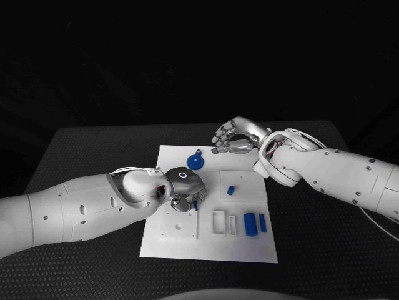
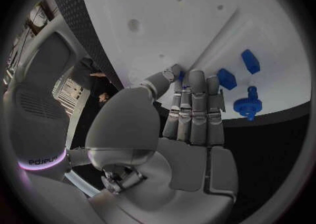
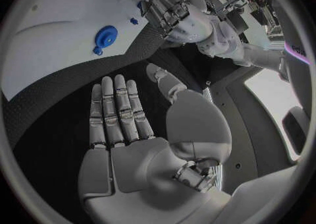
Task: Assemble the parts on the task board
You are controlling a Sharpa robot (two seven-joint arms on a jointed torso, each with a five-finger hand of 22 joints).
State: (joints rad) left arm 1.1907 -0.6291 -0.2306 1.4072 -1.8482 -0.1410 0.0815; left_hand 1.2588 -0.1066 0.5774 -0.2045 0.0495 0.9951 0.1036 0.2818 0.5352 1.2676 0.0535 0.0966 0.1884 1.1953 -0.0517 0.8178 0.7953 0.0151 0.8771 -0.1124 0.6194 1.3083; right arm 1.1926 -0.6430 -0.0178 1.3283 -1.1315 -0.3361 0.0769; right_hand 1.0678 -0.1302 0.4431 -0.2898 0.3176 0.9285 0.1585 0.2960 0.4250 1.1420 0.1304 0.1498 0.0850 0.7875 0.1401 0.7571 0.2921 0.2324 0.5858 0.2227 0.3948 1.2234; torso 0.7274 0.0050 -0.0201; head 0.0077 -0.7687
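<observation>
The black table [image 1: 91, 150] carried the white rectangular task board [image 1: 208, 244]. The left hand [image 1: 183, 187] rested near the board's centre, fingers closing on a small blue part [image 2: 181, 78], seen in its wrist view. The right hand [image 1: 235, 139] hovered at the far edge, fingers spread, empty. A round blue disc part [image 1: 195, 162] lay near that edge.

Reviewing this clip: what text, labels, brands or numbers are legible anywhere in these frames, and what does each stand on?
"sharpa": on the left wrist band, seen upside down; a probable reading.
Lettering on that band in the right wrist view: cut off, unreadable.
Task board and blue parts: no legible marking.
</observation>
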